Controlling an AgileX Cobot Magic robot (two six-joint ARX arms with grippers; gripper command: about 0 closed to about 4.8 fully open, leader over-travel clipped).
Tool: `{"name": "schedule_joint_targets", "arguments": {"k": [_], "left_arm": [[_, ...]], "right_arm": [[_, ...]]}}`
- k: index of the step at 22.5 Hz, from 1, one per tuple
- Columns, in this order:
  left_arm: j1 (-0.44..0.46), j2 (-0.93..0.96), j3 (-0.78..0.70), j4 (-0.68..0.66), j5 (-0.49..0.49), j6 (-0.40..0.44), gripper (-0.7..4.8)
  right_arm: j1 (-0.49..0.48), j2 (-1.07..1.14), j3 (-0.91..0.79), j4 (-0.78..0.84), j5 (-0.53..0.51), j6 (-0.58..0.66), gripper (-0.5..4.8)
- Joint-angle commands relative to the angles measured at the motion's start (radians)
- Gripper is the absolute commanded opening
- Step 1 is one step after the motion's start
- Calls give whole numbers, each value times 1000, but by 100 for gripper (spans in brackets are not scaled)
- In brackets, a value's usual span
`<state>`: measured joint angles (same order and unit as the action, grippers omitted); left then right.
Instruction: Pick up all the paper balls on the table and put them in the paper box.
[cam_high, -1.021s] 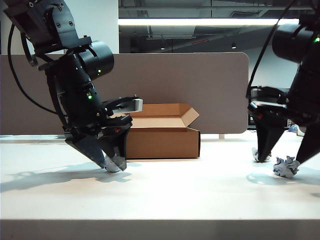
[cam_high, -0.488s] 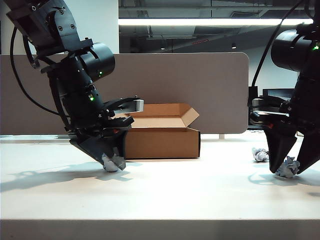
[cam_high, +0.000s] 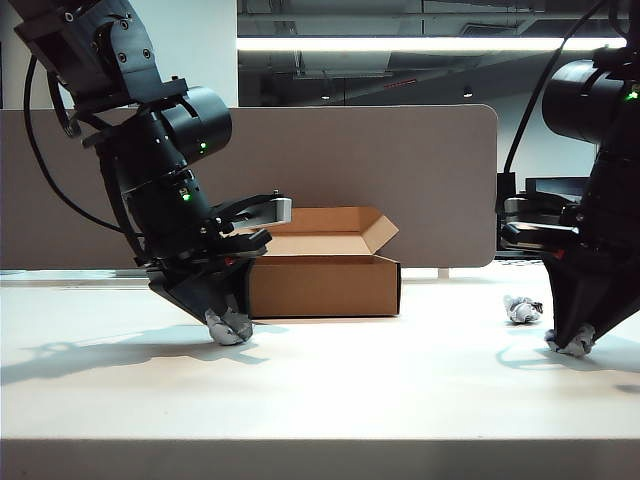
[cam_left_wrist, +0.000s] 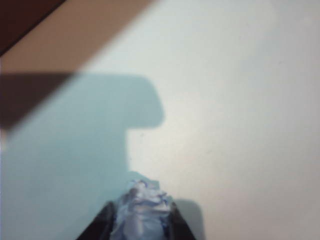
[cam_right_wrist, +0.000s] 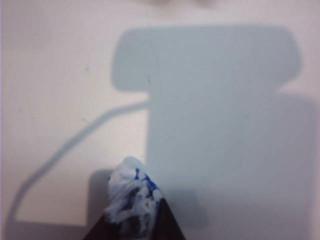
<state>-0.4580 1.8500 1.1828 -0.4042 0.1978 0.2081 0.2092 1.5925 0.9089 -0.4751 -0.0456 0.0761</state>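
On the left of the exterior view my left gripper (cam_high: 228, 326) points down at the table (cam_high: 400, 380), shut on a paper ball (cam_high: 230, 325) just in front of the paper box (cam_high: 325, 272). The left wrist view shows that white, bluish-marked paper ball (cam_left_wrist: 142, 207) pinched in the left gripper (cam_left_wrist: 141, 220). At the far right my right gripper (cam_high: 573, 342) is shut on a second paper ball (cam_high: 574, 345) that still touches the table. In the right wrist view this paper ball (cam_right_wrist: 131, 197) sits in the right gripper (cam_right_wrist: 134, 222). A third paper ball (cam_high: 520, 310) lies loose nearby.
The brown box stands open with its flaps up, in front of a grey-brown partition panel (cam_high: 430, 180). A corner of the box (cam_left_wrist: 30, 45) shows in the left wrist view. Bare tabletop stretches between the two arms.
Both grippers have closed from wide open onto their paper balls. The arms have stayed almost in place, and the third ball has not moved.
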Motion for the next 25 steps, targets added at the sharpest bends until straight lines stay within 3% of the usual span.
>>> {"name": "schedule_joint_targets", "arguments": {"k": [1,4,15,20,25], "left_arm": [[0,4,-3,-14,0,-3,63],[0,4,-3,-13,0,-3,60],[0,2,27,-41,-2,-7,55],[0,2,185,-120,-2,-7,52],[0,3,332,-120,-19,-7,52]], "right_arm": [[2,-5,6,11,2,2,70],[2,-5,6,11,2,2,49],[1,-5,6,50,2,1,49],[1,-5,24,68,-3,2,49],[1,-5,118,115,-123,3,49]]}}
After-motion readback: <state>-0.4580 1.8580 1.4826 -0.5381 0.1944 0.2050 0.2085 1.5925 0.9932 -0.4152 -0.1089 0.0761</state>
